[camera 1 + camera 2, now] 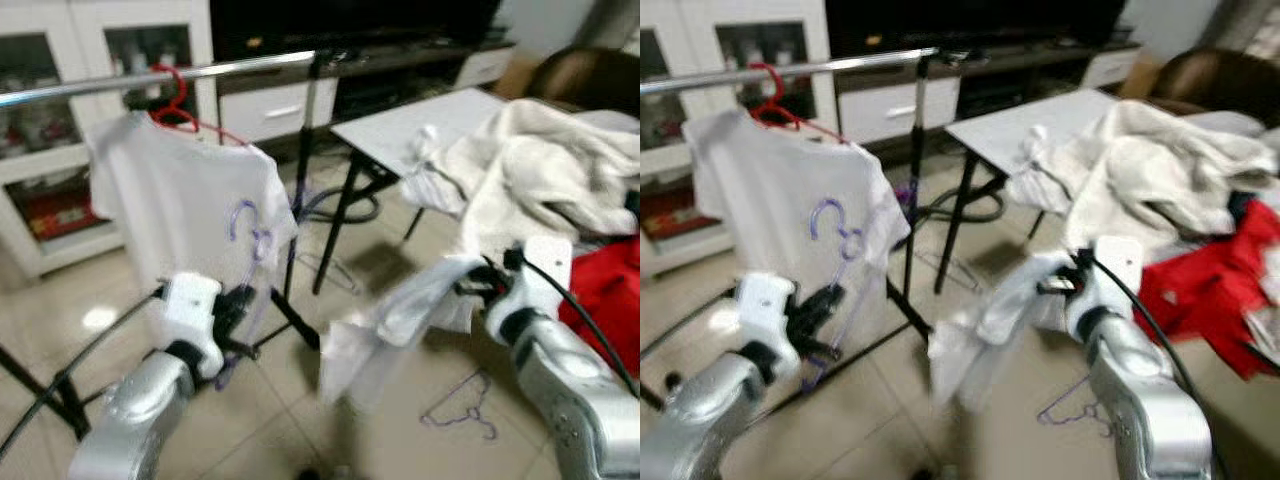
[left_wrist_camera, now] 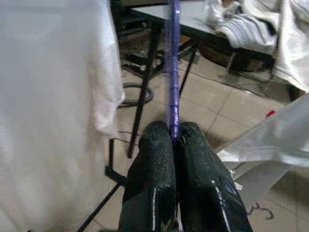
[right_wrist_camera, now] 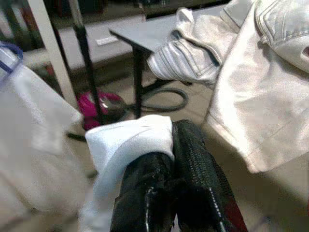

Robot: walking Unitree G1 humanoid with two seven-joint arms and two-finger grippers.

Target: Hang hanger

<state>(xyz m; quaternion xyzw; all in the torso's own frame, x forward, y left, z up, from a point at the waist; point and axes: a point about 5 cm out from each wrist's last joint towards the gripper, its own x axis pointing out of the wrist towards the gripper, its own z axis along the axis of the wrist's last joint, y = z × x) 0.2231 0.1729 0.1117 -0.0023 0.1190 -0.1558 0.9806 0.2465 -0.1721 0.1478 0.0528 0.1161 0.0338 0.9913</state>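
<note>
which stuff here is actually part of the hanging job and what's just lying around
In the job:
- purple hanger, pinched in the left gripper
- white garment, held by the right gripper
- rail

Lying about:
- white shirt on red hanger, already hung
- clothes pile on table
- spare hanger on floor

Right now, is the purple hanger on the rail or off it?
Off: the left hand holds the purple hanger below the rail.
</note>
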